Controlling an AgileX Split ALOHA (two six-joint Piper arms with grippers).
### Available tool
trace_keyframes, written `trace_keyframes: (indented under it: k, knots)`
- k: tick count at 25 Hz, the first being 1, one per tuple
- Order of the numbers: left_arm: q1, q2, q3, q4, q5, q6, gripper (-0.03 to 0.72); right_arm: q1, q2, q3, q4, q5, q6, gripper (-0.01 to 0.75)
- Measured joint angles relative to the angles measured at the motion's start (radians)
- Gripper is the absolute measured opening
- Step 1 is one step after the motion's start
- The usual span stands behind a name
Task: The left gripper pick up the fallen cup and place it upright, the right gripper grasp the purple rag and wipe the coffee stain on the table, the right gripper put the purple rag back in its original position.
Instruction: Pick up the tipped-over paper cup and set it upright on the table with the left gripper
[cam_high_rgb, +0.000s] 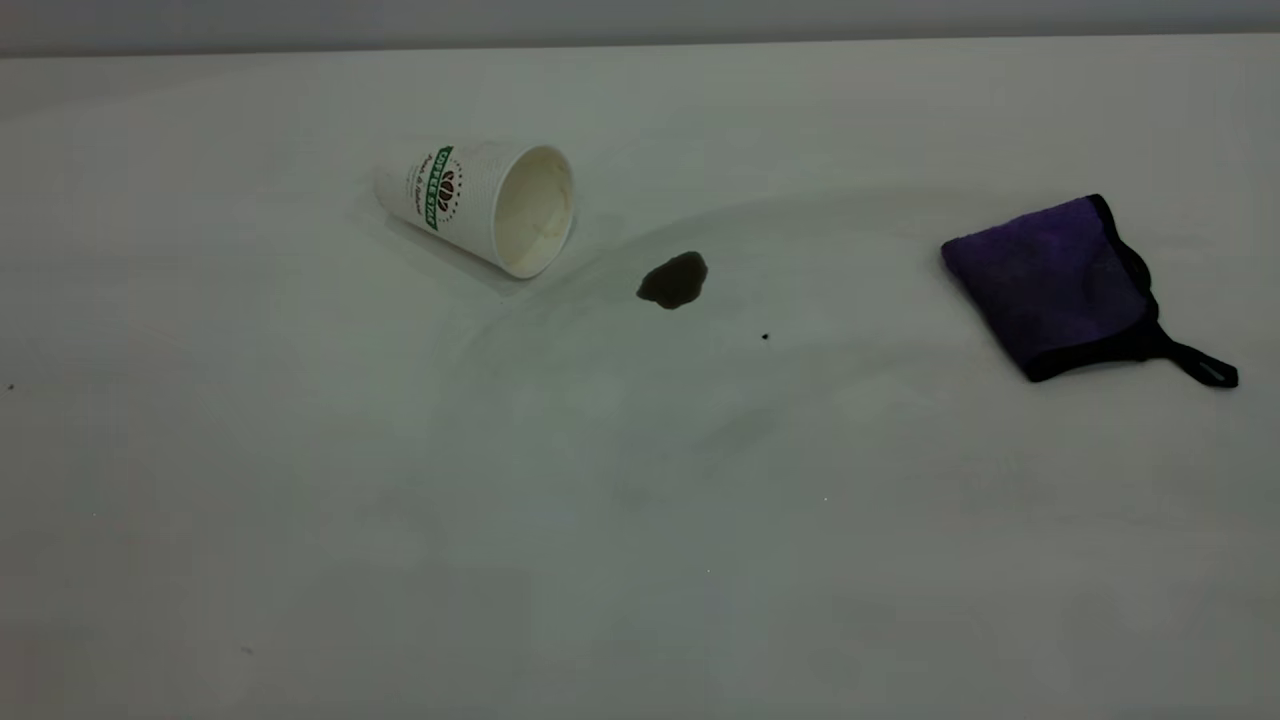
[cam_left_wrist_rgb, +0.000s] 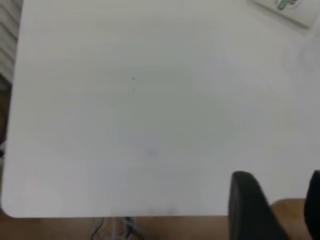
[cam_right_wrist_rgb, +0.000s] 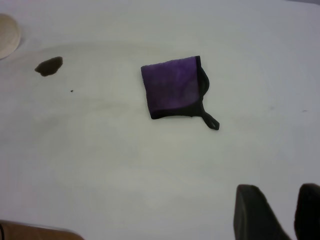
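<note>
Cup (cam_high_rgb: 470, 205): white ribbed outside w/ green band logo, red-brown emblem, cream inside. Coffee stain (cam_high_rgb: 673, 280): dark brown blot, irregular edge. Tiny black speck (cam_high_rgb: 765, 337) nr it. Rag (cam_high_rgb: 1050, 280): purple fuzzy cloth, black edging, black loop at one corner. Counter (cam_high_rgb: 300, 500): plain white matte, faint greyish smears, esp. a curved one around stain. Left tool (cam_left_wrist_rgb: 282, 210): black fingers, brown floor behind. Right tool (cam_right_wrist_rgb: 277, 212): black fingers too. Wall strip behind counter: pale grey.
</note>
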Motion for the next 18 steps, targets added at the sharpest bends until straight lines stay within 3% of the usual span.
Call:
trace_keyframes:
  k: [5, 7, 12, 18]
  knots:
    - [0.000, 0.233, -0.068, 0.014, -0.133, -0.001, 0.637, 0.000, 0.000, 0.000, 0.000, 0.000, 0.000, 0.238]
    - [0.000, 0.356, -0.109, 0.014, -0.164, 0.003, 0.694, 0.000, 0.000, 0.000, 0.000, 0.000, 0.000, 0.238]
    - [-0.045, 0.661, -0.225, 0.017, -0.203, 0.020, 0.708, 0.000, 0.000, 0.000, 0.000, 0.000, 0.000, 0.238]
    - [-0.256, 1.019, -0.413, 0.232, -0.239, -0.173, 0.708, 0.000, 0.000, 0.000, 0.000, 0.000, 0.000, 0.238]
